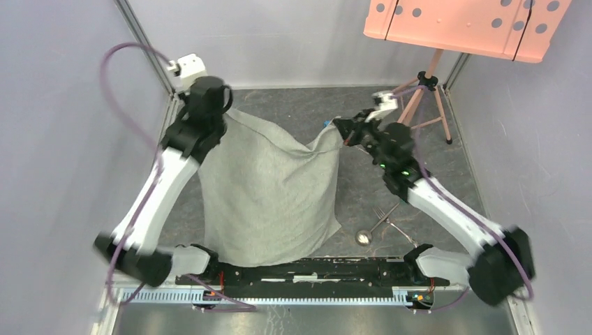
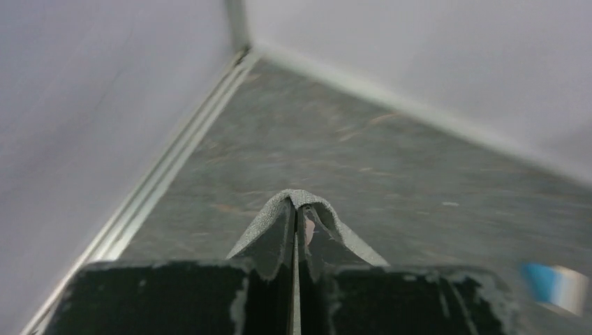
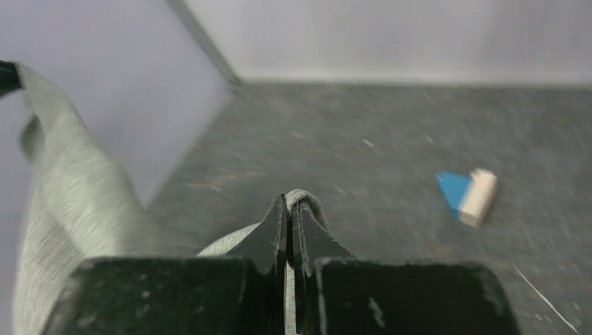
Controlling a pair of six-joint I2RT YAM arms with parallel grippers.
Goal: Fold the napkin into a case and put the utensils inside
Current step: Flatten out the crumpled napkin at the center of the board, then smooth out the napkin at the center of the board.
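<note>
The light grey napkin (image 1: 269,192) hangs spread between both arms, its lower edge resting near the table's front. My left gripper (image 1: 222,110) is shut on its far left corner; the wrist view shows cloth (image 2: 304,200) wrapped over the closed fingertips (image 2: 297,213). My right gripper (image 1: 340,128) is shut on the far right corner, with cloth (image 3: 301,197) pinched between its fingers (image 3: 287,209) and the rest of the napkin (image 3: 66,209) draping off to the left. The fork (image 1: 382,213) and spoon (image 1: 364,237) lie crossed on the table right of the napkin, under the right arm.
A small blue and white block (image 3: 468,194) lies on the dark grey table (image 1: 293,112), also blurred at the edge of the left wrist view (image 2: 555,283). A tripod (image 1: 422,98) with a pink perforated board (image 1: 464,21) stands at the back right. Light walls enclose the table.
</note>
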